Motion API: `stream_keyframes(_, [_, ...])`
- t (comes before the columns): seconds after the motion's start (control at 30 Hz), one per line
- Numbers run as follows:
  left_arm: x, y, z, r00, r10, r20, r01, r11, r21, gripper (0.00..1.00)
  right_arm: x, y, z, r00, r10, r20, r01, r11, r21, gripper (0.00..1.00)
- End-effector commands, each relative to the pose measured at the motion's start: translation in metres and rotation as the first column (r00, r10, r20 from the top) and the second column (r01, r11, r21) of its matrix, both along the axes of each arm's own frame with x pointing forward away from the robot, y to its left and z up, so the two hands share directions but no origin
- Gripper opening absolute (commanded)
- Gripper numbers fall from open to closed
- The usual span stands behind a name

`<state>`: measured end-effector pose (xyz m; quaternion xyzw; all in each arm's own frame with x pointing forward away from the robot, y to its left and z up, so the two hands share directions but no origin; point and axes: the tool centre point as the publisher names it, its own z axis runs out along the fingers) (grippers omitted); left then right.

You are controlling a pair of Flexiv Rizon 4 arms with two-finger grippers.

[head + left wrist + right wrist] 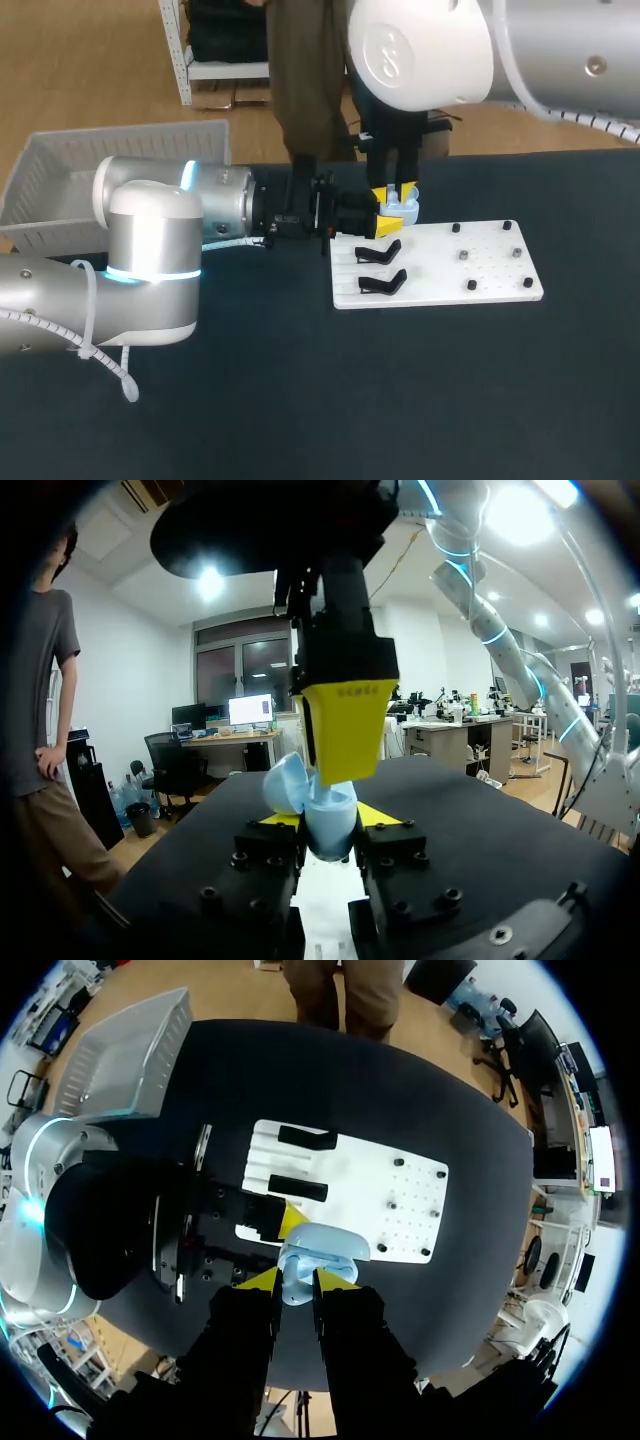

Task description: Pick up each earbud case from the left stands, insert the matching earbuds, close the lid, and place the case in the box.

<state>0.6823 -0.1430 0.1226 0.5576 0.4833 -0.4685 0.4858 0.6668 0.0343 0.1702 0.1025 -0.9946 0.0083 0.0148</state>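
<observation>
A light blue earbud case (408, 208) with its lid open hangs over the back left corner of the white board (500, 270). My left gripper (385, 222) comes in level from the left and is shut on the case body (328, 830); the lid (285, 780) tilts up beside it. My right gripper (396, 192) points straight down onto the case (325, 1245) and is shut on a small light blue piece (295, 1285), an earbud by its look, at the case's opening. One of my left gripper's yellow fingers (345, 730) stands in front of the case.
Two black stands (380, 268) sit empty on the board's left part. Several small pegs (465, 255) dot its right part. A white basket (110, 160) stands at the back left, behind my left arm.
</observation>
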Motion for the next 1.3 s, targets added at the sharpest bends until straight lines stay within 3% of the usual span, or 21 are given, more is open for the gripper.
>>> stream_keyframes(0.03, [-0.001, 0.0, -0.001, 1.0, 0.006, 0.004, -0.006, 1.0, -0.005, 0.0, 0.001, 0.002, -0.002, 1.0, 0.002, -0.005, -0.002, 1.0, -0.005, 0.0])
stream_keyframes(0.5, [-0.001, 0.0, -0.001, 1.0, 0.006, 0.004, -0.006, 1.0, -0.005, 0.0, 0.001, 0.003, -0.005, 1.0, 0.017, -0.007, -0.017, 1.0, -0.008, 0.0])
stream_keyframes(0.53, [-0.001, 0.0, -0.001, 1.0, 0.006, 0.004, -0.006, 1.0, -0.005, 0.0, 0.001, 0.003, -0.006, 1.0, 0.016, -0.008, -0.017, 1.0, -0.009, 0.03])
stream_keyframes(0.67, [-0.001, 0.0, -0.001, 1.0, 0.006, 0.004, -0.006, 1.0, -0.005, 0.0, 0.001, 0.003, -0.006, 1.0, 0.015, -0.01, -0.015, 1.0, -0.009, 0.4])
stream_keyframes(0.7, [-0.001, 0.0, -0.001, 1.0, 0.006, 0.004, -0.006, 1.0, -0.005, 0.0, 0.001, 0.002, -0.006, 1.0, 0.015, -0.011, -0.015, 1.0, -0.009, 0.45])
stream_keyframes(0.9, [-0.001, 0.0, -0.001, 1.0, 0.006, 0.004, -0.006, 1.0, -0.005, 0.0, -0.003, -0.001, 0.003, 1.0, 0.004, 0.0, -0.004, 1.0, 0.006, 0.66])
stream_keyframes(1.03, [-0.001, 0.0, -0.001, 1.0, 0.006, 0.004, -0.006, 1.0, -0.005, 0.0, -0.004, -0.005, 0.014, 1.0, -0.021, 0.01, 0.021, 0.999, 0.047, 0.73])
stream_keyframes(1.17, [-0.001, 0.0, -0.001, 1.0, 0.006, 0.004, -0.006, 1.0, -0.005, 0.0, 0.011, -0.017, 0.022, 0.994, -0.105, 0.032, 0.102, 0.991, 0.083, 0.78])
stream_keyframes(1.3, [-0.001, 0.0, -0.001, 1.0, 0.006, 0.004, -0.006, 1.0, -0.005, 0.0, 0.034, -0.034, 0.023, 0.969, -0.245, 0.036, 0.237, 0.96, 0.15, 0.98])
